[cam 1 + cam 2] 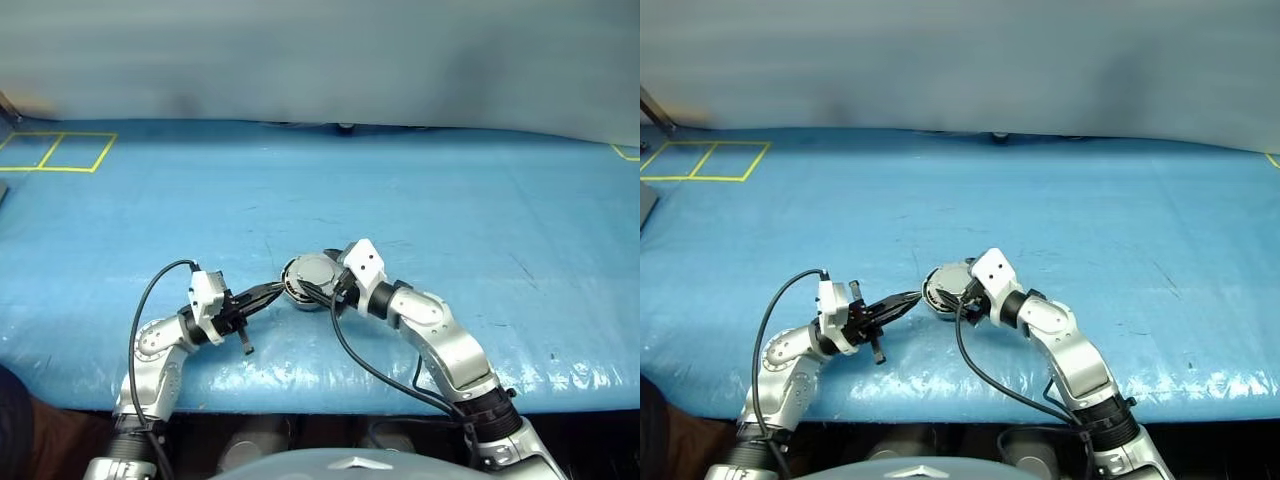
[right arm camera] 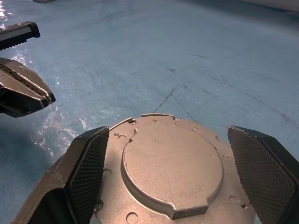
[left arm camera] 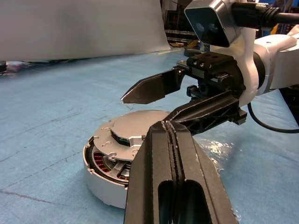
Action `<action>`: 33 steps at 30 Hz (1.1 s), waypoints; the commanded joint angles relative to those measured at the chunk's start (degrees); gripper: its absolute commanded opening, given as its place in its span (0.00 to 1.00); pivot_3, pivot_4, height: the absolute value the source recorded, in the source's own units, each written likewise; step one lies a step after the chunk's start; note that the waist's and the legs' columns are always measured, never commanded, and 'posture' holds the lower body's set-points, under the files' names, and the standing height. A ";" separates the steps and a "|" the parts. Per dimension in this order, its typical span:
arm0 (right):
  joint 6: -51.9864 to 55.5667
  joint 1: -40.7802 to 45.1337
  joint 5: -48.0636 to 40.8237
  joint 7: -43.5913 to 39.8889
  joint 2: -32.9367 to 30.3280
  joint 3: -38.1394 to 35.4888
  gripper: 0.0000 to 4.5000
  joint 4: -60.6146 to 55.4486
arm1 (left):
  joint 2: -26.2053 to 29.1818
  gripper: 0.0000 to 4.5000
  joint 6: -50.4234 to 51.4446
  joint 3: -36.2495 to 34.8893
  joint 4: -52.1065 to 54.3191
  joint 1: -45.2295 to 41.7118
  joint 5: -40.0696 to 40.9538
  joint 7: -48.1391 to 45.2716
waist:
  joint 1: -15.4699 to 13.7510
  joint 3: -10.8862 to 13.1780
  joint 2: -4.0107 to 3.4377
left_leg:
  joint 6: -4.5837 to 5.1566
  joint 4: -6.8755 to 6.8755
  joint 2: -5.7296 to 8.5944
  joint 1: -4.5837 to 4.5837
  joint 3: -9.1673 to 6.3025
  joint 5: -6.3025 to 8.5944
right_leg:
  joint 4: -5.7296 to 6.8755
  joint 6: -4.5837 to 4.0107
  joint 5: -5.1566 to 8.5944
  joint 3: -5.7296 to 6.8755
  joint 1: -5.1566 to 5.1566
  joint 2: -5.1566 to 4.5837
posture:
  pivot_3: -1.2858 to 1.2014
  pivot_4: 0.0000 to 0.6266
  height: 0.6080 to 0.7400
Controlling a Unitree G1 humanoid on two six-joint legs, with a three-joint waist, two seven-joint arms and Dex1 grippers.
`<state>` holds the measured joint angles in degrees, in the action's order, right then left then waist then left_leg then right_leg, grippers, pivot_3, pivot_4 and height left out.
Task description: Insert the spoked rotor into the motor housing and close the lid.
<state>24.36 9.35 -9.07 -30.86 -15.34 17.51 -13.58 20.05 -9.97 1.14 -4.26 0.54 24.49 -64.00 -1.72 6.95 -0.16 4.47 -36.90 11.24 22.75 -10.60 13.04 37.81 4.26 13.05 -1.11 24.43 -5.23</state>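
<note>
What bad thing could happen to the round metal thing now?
The lid sits over the motor housing but tilted, with copper windings showing in the gap, so it may not close flat. The right claw is open around the lid and could knock it sideways. The shut left claw is close and might bump the right one.

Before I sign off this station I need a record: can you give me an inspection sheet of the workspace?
Surface: blue table cover, yellow taped squares at far left.
Job's things: lid resting plain face up on the motor housing, copper windings showing through a gap at the edge.
Clutter: nothing seen.
Grippers: left tool shut; right tool open, straddling the lid.
Cables: black cable looping at each arm.
Surroundings: grey wall.
</note>
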 commanded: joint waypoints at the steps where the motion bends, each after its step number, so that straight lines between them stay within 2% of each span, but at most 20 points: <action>1: -0.27 0.69 -0.29 0.10 0.81 -0.42 0.94 0.17 | 0.19 0.00 -1.41 -0.03 0.17 -0.45 0.02 -0.42 | -0.02 0.00 0.00 | 0.00 0.00 0.00 0.00 0.00 0.00 | 0.00 0.00 0.00 0.00 0.00 0.00 | 0.52 0.24 1.00; 13: 1.14 -0.70 -1.78 -0.63 0.85 -0.99 0.94 0.86 | 1.59 0.00 -0.67 1.56 -2.32 0.94 -1.29 -1.97 | 0.02 0.03 -0.05 | 0.03 0.06 0.00 -0.01 0.00 0.02 | -0.01 -0.01 0.01 0.00 0.02 0.01 | 0.52 0.24 1.00; 15: 1.06 -0.80 -1.55 -0.56 0.74 -0.81 0.85 1.02 | 1.98 0.00 -0.94 1.75 -3.02 1.08 -1.80 -2.35 | 0.02 0.03 -0.05 | 0.03 0.06 0.00 -0.01 0.00 0.02 | 0.00 -0.01 0.01 0.00 0.02 0.01 | 0.52 0.24 1.00; 16: 1.10 -0.92 -1.56 -0.51 0.77 -0.77 0.85 0.98 | 2.14 0.00 -1.27 1.84 -3.50 1.20 -2.16 -2.48 | 0.02 0.03 -0.05 | 0.03 0.06 0.00 -0.01 0.00 0.02 | 0.00 -0.01 0.01 0.00 0.02 0.01 | 0.52 0.24 1.00; 17: 1.13 -1.05 -1.58 -0.41 0.84 -0.73 0.75 0.95 | 2.41 0.00 -1.72 2.09 -4.27 1.30 -2.94 -2.52 | 0.02 0.03 -0.05 | 0.04 0.07 0.00 -0.01 0.00 0.03 | 0.00 -0.01 0.01 0.00 0.02 0.01 | 0.52 0.24 1.00; 19: 1.24 -1.17 -1.60 -0.30 0.93 -0.64 0.67 0.83 | 2.87 0.00 -2.68 2.56 -5.83 1.36 -4.55 -2.51 | 0.03 0.03 -0.05 | 0.05 0.09 0.00 -0.01 0.00 0.03 | -0.01 -0.01 0.01 0.00 0.02 0.01 | 0.52 0.24 1.00; 33: 7.72 0.72 -2.22 0.17 1.31 0.69 0.67 -4.79 | 1.75 0.00 -4.53 3.89 -6.42 1.13 -7.91 1.96 | 0.07 0.03 -0.05 | 0.04 0.20 0.00 -0.02 0.00 0.03 | -0.03 -0.04 0.02 -0.01 0.07 0.00 | 0.52 0.24 1.00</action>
<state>31.56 9.06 -10.63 -30.70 -14.71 17.27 -15.27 21.90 -13.47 5.05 -12.91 1.71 17.00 -63.16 -1.66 6.99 -0.21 4.50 -36.68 11.23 22.73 -10.60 13.07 37.78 4.22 13.08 -1.13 24.51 -5.24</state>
